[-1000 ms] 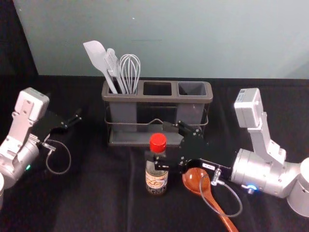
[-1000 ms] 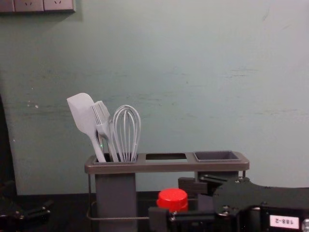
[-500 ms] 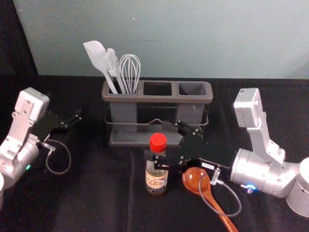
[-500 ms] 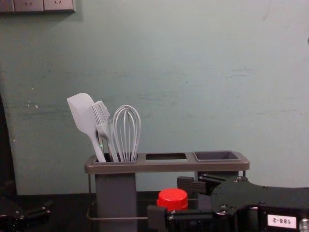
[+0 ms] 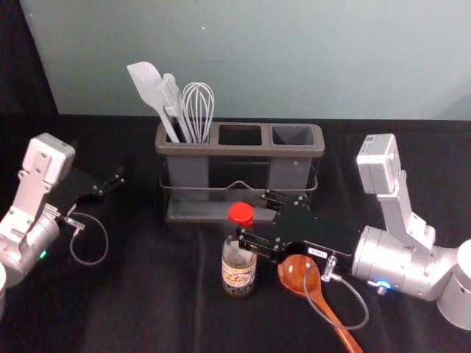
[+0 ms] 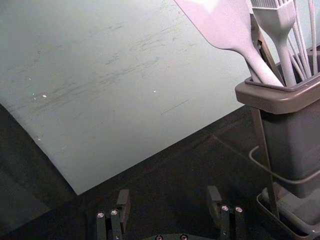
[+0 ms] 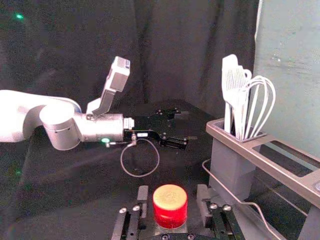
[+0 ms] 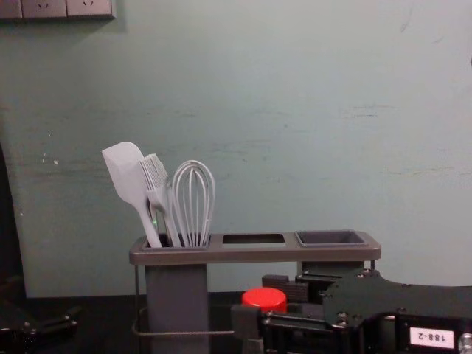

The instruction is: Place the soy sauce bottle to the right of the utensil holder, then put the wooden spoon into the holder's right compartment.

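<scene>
Gripping the bottle (image 5: pixel 238 276) seems the current step: the right gripper (image 7: pixel 173 195), open around it, should close before carrying it rightward; the left gripper (image 6: pixel 168 195) hovers left of the holder (image 5: pixel 239 150).

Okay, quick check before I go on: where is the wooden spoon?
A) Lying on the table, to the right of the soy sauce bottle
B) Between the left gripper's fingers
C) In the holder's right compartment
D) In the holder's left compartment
A: the head view shows the wooden spoon lying on the dark tabletop, its bowl to the right of the soy sauce bottle.
</scene>
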`<state>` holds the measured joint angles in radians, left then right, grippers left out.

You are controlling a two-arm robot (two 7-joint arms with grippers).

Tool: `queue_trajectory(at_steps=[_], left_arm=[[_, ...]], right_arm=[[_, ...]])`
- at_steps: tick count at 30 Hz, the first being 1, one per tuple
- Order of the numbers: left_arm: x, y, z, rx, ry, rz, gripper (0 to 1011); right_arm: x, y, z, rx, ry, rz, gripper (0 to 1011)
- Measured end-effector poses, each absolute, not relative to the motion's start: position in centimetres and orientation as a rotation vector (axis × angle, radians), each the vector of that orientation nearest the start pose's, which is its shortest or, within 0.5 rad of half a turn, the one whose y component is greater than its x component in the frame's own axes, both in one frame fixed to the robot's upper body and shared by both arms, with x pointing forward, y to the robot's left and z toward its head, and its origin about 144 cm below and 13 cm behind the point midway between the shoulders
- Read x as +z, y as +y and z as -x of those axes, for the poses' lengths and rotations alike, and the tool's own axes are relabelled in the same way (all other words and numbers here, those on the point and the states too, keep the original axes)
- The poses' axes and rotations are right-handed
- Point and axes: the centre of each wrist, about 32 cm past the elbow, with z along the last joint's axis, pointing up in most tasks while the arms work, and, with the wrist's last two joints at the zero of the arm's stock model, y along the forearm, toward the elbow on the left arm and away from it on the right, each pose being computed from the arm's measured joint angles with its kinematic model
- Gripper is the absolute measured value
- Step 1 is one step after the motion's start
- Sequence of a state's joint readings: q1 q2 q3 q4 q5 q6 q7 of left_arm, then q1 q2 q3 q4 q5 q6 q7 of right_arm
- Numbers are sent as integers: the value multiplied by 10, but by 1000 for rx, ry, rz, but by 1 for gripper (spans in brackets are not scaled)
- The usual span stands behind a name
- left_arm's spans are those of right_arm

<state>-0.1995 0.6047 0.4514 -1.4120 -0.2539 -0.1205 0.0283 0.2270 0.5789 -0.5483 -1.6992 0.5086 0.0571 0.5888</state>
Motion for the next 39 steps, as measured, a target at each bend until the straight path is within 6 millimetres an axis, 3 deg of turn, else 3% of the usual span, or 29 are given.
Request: queue_trajectory(at_steps=[4,9,21,29,35,39], left_arm=[[1140,310,-489,1248,-285,-304,1005],[1140,310,-489,1248,-285,-304,1005],[1140,310,-489,1248,-285,-304,1005],[1140,310,-489,1248,-285,-304,1005],[1140,310,-489,1248,-285,-304,1005],[1140,310,-489,1248,-285,-304,1005]], right_arm=[[1202,-226,-473,-458,-42,100,514],[1202,-226,-473,-458,-42,101,384],[1204,-226,-472,-453,-46,98,378],[1218,-228,-470,-442,-70,82,378],[1235,-241,-463,-459,-105,84,378],[1240,-260,-455,-505,-114,90,378]])
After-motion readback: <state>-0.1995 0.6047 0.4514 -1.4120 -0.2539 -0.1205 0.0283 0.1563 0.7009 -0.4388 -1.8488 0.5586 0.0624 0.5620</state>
